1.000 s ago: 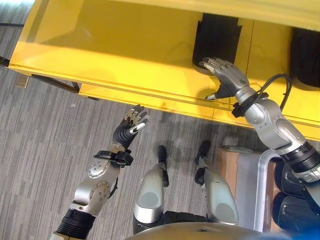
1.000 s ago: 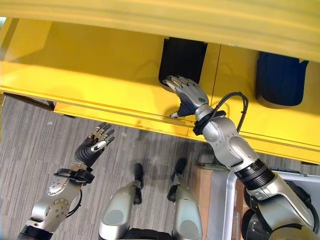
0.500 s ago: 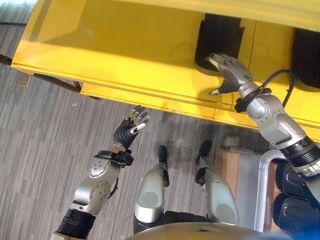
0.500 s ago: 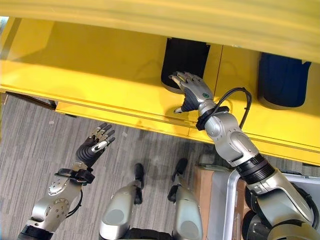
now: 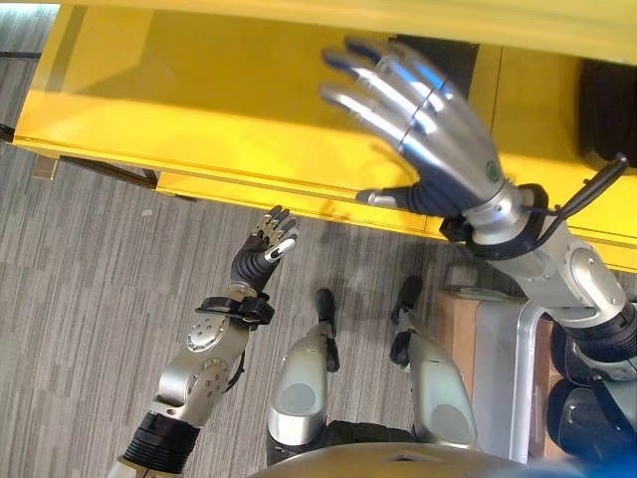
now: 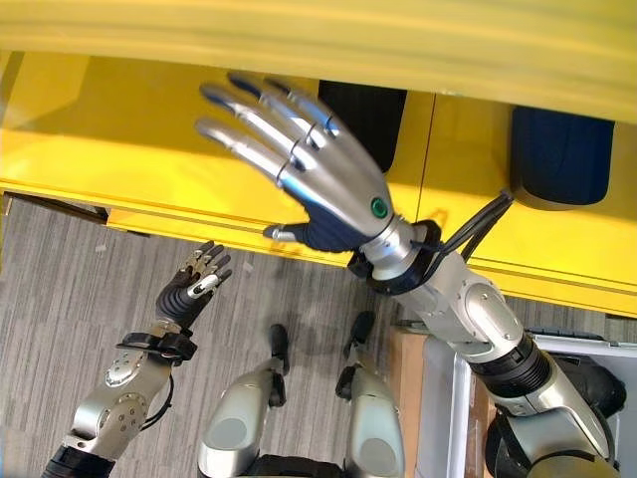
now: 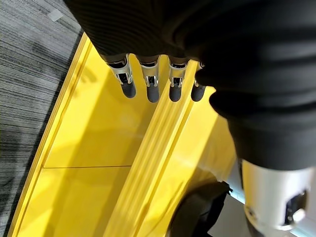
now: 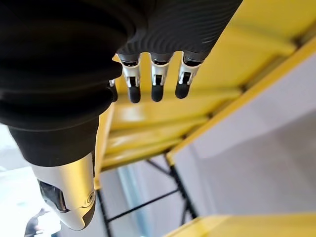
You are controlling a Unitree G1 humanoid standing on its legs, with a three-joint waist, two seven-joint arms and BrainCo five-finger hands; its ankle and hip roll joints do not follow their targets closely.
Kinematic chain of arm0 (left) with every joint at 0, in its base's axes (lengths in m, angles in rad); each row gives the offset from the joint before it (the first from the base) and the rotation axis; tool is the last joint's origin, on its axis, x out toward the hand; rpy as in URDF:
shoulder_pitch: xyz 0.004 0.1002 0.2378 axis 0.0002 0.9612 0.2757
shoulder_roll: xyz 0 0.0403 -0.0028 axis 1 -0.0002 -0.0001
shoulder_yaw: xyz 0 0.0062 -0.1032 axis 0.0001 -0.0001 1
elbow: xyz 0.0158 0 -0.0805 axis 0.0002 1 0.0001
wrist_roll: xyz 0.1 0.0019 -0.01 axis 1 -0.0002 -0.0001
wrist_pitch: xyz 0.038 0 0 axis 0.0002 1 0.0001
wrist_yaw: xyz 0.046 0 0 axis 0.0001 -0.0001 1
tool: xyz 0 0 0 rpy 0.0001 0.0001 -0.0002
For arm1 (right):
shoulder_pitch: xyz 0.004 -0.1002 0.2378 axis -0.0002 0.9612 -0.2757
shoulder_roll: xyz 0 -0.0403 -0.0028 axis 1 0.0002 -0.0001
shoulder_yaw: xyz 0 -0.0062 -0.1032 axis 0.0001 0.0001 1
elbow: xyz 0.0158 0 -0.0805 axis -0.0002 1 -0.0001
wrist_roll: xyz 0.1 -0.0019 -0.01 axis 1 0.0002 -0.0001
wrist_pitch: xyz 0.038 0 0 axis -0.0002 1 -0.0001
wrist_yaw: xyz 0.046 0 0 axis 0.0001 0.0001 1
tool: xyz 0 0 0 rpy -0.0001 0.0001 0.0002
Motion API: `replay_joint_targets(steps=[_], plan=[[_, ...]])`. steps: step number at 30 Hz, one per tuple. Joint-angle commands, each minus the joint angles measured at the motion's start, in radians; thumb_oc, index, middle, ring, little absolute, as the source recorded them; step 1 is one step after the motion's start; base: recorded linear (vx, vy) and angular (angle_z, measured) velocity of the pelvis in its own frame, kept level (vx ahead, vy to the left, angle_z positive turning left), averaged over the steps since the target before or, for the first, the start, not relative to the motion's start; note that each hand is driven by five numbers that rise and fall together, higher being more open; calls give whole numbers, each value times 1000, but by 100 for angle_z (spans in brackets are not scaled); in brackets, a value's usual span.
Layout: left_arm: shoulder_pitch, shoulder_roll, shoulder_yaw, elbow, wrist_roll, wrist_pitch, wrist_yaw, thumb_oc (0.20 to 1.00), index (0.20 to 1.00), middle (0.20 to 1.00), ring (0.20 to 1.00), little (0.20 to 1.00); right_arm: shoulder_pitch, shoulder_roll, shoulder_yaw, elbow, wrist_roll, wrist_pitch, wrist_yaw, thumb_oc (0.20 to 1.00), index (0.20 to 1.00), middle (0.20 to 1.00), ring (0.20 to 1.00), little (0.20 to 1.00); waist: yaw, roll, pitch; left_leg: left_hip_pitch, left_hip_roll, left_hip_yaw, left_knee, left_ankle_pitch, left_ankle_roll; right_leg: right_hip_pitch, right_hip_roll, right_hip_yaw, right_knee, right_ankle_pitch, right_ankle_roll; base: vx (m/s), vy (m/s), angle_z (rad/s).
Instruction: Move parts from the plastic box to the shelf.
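- The right hand (image 5: 438, 129) was raised up close to the head camera, fingers spread straight and wide with the thumb sticking out to the side; nothing was in it; it hung in front of the yellow shelf (image 5: 229, 110), above the front lip.
- In the right wrist view the fingers (image 8: 155, 81) looked straight too, pointing at yellow shelf boards with nothing between them.
- The left hand (image 5: 261, 255) was held low over the grey carpet floor (image 5: 90, 279), just in front of the shelf's front edge; fingers loosely extended and empty; its wrist view showed the fingertips (image 7: 150, 86) hanging over the yellow shelf rails, touching nothing.
- One dark part (image 6: 363, 110) sat in the shelf bay behind the right hand, mostly covered by the hand, so couldn't make out its shape; a second dark part (image 6: 562, 154) stood in the next bay over to the right, past a yellow divider; it looked upright and rounded at the bottom.
- The plastic box (image 6: 443, 418) showed at the lower right by the right arm, a pale grey rim next to a brown surface; more dark rounded parts (image 5: 587, 413) sat inside it, well apart from either hand.
- So, parts were on the shelf and in the box; neither hand was carrying any.
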Motion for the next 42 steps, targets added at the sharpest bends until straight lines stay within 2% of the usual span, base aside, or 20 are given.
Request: replay_joint_targets(steps=[1, 2, 4, 5, 6, 7, 10, 13, 19, 22, 32, 36, 42], plan=[[51, 32, 2, -121, -3, -35, -10, 1000, 1000, 1000, 1000, 1000, -32, -10, 30, -93, 92, -12, 159, 1000, 1000, 1000, 1000, 1000, 14, 11, -30, -30, -3, -54, 32, -22, -1, 66, -39, 1, 208, -231, 104, 5, -23, -4], [53, 35, 4, -119, -4, -38, -16, 1000, 1000, 1000, 1000, 1000, -30, -15, 40, -93, 142, 31, 240, 1000, 1000, 1000, 1000, 1000, 15, 9, -30, -31, -3, -55, 32, -23, 0, 67, -39, 0, 208, -231, 104, 0, -38, -1], [57, 47, 14, -100, -6, -50, -43, 1000, 1000, 1000, 1000, 1000, -18, -39, 94, -63, 209, 200, 394, 1000, 1000, 1000, 1000, 1000, 21, 2, -30, -38, -3, -58, 37, -22, 2, 63, -40, -4, 210, -231, 105, -14, -52, 0], [58, 48, 16, -97, -6, -52, -48, 1000, 1000, 1000, 1000, 1000, -17, -48, 116, -50, 221, 246, 389, 1000, 1000, 1000, 1000, 1000, 23, 1, -30, -40, -2, -59, 38, -21, 3, 63, -40, -4, 209, -230, 105, -14, -91, 2], [65, 63, 23, -76, -3, -64, -73, 1000, 1000, 1000, 1000, 1000, -15, -63, 181, 85, 218, 363, 398, 1000, 1000, 1000, 1000, 1000, 32, -8, -30, -41, 1, -61, 36, -15, 3, 68, -40, -11, 206, -228, 106, -7, -95, 5], [67, 65, 24, -65, 1, -71, -82, 1000, 1000, 1000, 1000, 1000, -16, -64, 206, 147, 237, 373, 380, 1000, 1000, 1000, 1000, 1000, 36, -11, -30, -41, 3, -62, 35, -13, 3, 70, -38, -13, 203, -226, 105, -11, -111, 7], [68, 73, 24, -41, 6, -88, -97, 1000, 1000, 1000, 1000, 1000, -29, -54, 247, 262, 212, 337, 368, 1000, 1000, 1000, 1000, 1000, 44, -18, -30, -44, 4, -67, 32, -8, 2, 70, -35, -21, 202, -224, 106, -5, -58, 8], [65, 78, 21, -30, 16, -89, -108, 1000, 1000, 1000, 1000, 1000, -48, -29, 288, 374, 175, 328, 334, 1000, 1000, 1000, 1000, 1000, 56, -24, -30, -46, 4, -73, 27, -3, 1, 72, -34, -32, 201, -224, 104, 2, -57, 1], [56, 81, 23, -14, 20, -72, -137, 1000, 1000, 1000, 1000, 1000, -88, 20, 317, 619, 143, 414, 241, 1000, 1000, 1000, 1000, 1000, 79, -17, -30, -58, 3, -85, 28, 6, -3, 71, -37, -54, 205, -224, 100, 4, -19, 2], [50, 80, 30, -17, 29, -51, -150, 1000, 1000, 1000, 1000, 1000, -112, 48, 301, 737, 131, 430, 187, 1000, 1000, 1000, 1000, 1000, 90, -15, -30, -62, 1, -93, 26, 10, -3, 71, -36, -60, 207, -223, 98, 0, -39, 7], [42, 65, 37, -29, 37, -28, -152, 1000, 1000, 1000, 1000, 1000, -155, 38, 242, 818, 191, 500, 83, 1000, 1000, 1000, 1000, 1000, 93, -2, -30, -47, -2, -94, 23, 10, -4, 84, -44, -63, 207, -223, 99, 6, 0, 6], [40, 62, 43, -34, 29, -14, -149, 1000, 1000, 1000, 1000, 1000, -156, 35, 188, 809, 187, 534, 104, 1000, 1000, 1000, 1000, 1000, 85, 3, -30, -40, -5, -92, 27, 4, -2, 83, -48, -57, 216, -226, 101, 18, 34, 2], [33, 56, 42, -29, 23, -11, -140, 1000, 1000, 1000, 1000, 1000, -161, 27, 175, 827, 166, 569, 133, 1000, 1000, 1000, 1000, 1000, 81, 5, -30, -29, -6, -89, 25, 2, -2, 91, -50, -54, 217, -227, 101, 0, 0, 0]])
